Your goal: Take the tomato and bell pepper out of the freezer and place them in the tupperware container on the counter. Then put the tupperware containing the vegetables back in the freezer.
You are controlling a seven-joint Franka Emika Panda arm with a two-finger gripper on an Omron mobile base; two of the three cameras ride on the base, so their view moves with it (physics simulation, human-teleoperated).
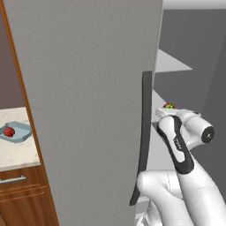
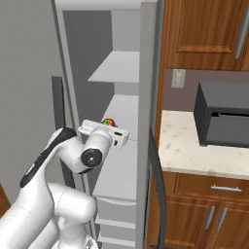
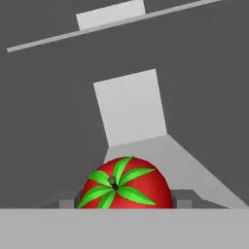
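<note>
While the bell pepper (image 1: pixel 9 131) sits in the tupperware container (image 1: pixel 21 137) at nine o'clock on the counter (image 1: pixel 15 154), the claw (image 3: pixel 125 203) pinches the tomato (image 3: pixel 125 184) inside the freezer (image 2: pixel 124 116); next, withdraw it carefully toward the container.

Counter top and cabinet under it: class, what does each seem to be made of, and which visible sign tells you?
The counter top looks like polished stone: beige with fine speckles. The cabinet below looks like stained wood: brown panels, silver bar handles. Being rendered, both stay guesses.
</note>
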